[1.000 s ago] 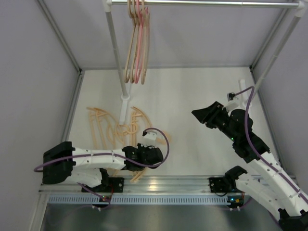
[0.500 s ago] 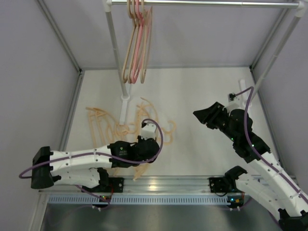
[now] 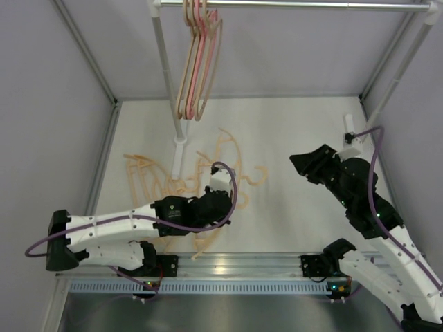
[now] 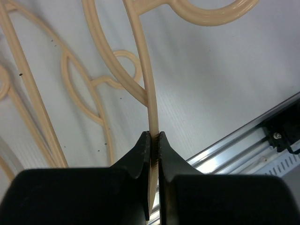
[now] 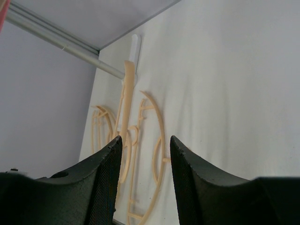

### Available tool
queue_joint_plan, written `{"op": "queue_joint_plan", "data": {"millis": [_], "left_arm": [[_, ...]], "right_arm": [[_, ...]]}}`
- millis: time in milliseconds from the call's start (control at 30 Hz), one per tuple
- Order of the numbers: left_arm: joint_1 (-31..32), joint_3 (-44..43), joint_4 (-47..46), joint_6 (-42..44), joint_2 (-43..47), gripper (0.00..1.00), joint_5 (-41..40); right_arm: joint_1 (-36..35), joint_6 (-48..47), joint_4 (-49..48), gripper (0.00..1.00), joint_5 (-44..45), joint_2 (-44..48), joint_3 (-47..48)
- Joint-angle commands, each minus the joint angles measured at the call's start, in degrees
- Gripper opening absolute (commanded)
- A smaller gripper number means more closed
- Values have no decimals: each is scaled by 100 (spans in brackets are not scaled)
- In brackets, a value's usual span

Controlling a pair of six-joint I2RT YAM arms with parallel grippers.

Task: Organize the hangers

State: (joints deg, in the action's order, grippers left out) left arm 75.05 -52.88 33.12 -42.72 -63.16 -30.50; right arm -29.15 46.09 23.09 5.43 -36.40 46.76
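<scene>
Hangers in two groups, both close to the left pole (image 3: 167, 69). Desk (image 3: 297, 124) is white and the pole's foot stands on it. Rail (image 3: 311, 5) runs right from the pole's top. Hung hangers (image 3: 184, 76) are bunched on the rail just right of the pole, beige ones with a pink hanger (image 3: 199, 69) between them. Pile (image 3: 147, 176) of beige hangers lies flat on the desk, left of the pole's foot and on its near side; tangled, can't count them. One beige hanger (image 4: 146, 84) is tilted up off the desk, near-right of the pole's foot. Left claw (image 4: 153, 136) is pinched tight on this hanger's thin bar, nothing but the bar between its fingers. Right claw (image 5: 143, 140) is well right of the pole, above the desk, fingers spread apart, holding nothing.
</scene>
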Motion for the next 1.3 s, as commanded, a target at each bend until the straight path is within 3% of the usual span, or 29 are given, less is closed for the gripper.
{"op": "queue_joint_plan", "data": {"millis": [0,267,533,667,833,1267], "left_arm": [[-8,-721,-965,615,-336,0,543],[-121,-2181,-2176,1266,-1891,0,1528],[-930,-3227,-3759,1240,-2693,0,2970],[-1422,-3527,-4866,539,-3000,0,3822],[-1809,-4245,-5790,19,-3605,0,3841],[-2248,-7875,-5132,-1212,-5461,0,3551]], "right_arm": [[-74,-205,537,43,546,273,509],[-74,-346,1855,43,1794,775,1624],[-74,-548,2655,43,2260,942,3100],[-82,-592,2797,44,2296,898,3392],[-82,-610,2903,44,2270,845,3576],[-82,-689,3070,44,2252,714,3832]]}}
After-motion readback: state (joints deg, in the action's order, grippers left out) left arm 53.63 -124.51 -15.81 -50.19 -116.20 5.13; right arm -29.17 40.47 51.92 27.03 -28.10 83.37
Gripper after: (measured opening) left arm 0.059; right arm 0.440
